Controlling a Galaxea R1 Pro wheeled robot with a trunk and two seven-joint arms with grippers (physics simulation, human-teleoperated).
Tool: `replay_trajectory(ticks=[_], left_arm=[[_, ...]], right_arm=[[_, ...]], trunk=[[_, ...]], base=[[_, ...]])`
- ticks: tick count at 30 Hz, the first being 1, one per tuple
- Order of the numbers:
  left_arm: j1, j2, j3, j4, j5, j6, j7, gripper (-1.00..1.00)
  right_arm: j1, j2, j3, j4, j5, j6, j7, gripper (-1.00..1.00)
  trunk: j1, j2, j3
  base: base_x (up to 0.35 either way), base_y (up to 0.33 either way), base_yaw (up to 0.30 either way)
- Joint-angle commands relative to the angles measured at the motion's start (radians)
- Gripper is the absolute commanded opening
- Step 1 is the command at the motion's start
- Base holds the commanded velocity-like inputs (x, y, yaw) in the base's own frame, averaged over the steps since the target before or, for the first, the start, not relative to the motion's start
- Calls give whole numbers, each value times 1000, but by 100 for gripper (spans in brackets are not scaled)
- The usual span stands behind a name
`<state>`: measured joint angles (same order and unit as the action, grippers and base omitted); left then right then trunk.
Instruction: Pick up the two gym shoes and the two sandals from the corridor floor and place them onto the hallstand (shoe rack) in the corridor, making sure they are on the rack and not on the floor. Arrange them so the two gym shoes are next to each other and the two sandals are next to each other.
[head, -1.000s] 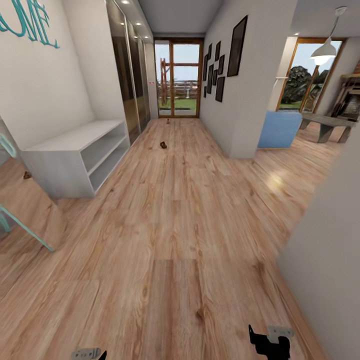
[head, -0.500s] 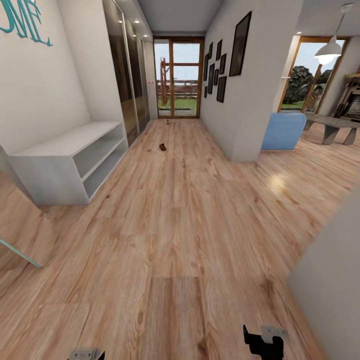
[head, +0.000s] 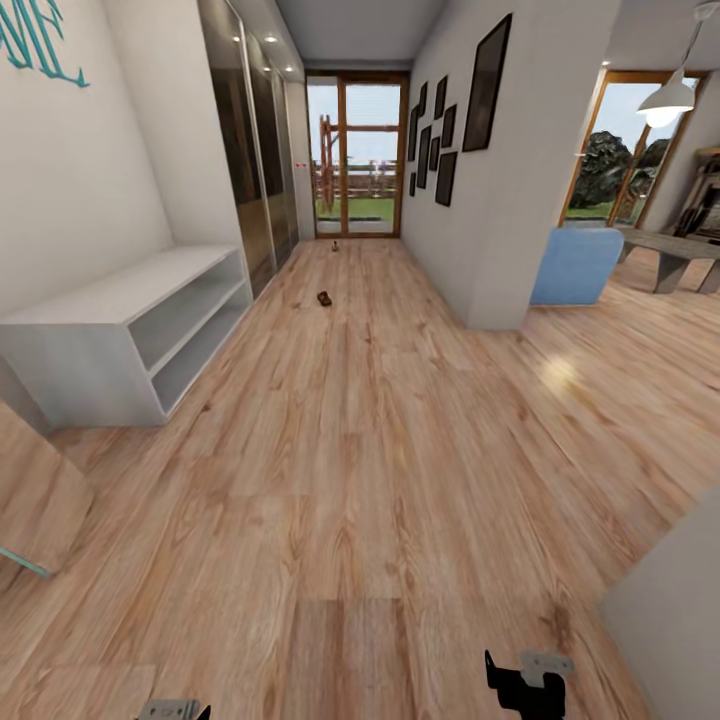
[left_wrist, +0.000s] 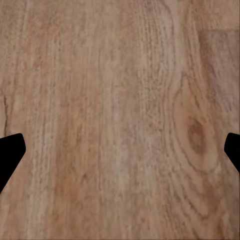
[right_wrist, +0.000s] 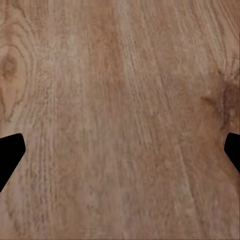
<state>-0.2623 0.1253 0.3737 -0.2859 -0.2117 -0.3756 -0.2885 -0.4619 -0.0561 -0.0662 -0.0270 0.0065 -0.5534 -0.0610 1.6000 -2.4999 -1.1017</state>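
Sandal (head: 325, 298) lies far down the corridor floor (head: 380, 480) — ahead, slightly left, near neither arm. Left gripper (left_wrist: 120, 150) and right gripper (right_wrist: 120, 150) spread, empty — long axis unclear.

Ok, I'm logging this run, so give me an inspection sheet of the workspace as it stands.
Surface: wood plank floor, bare near the robot.
Job's things: small brown item, likely a sandal, on the floor far down the corridor; a second speck near the glass door, too small to tell.
Clutter: nothing seen.
Grippers: left gripper and right gripper open, empty, over bare floor.
Cables: nothing seen.
Surroundings: white shelf unit with teal lettering above, blue armchair, framed pictures.
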Motion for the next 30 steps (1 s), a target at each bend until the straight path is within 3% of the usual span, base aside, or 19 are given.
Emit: replay_trajectory(ticks=[1, 10, 16, 18, 30], left_arm=[[0, -1, 10, 1, -8, -5, -5, 100], [3, -6, 16, -5, -5, -9, 3, 100], [3, -6, 40, -10, 29, -9, 5, 100], [3, -6, 51, -3, 58, -9, 4, 100], [6, 1, 53, 0, 64, -9, -6, 100]], right_arm=[[0, 0, -6, 1, 1, -3, 1, 100], [3, -9, -6, 1, 0, -3, -4, 100], [3, -10, -6, 2, 2, -3, 0, 100], [3, -10, -5, 2, 4, -3, 2, 100], [10, -10, -4, 2, 6, -3, 3, 100]], trunk=[[0, 0, -1], [0, 0, -1], [0, 0, -1], [0, 0, -1], [0, 0, -1]], base=[[335, 0, 0], [335, 0, 0], [335, 0, 0], [335, 0, 0], [335, 0, 0]])
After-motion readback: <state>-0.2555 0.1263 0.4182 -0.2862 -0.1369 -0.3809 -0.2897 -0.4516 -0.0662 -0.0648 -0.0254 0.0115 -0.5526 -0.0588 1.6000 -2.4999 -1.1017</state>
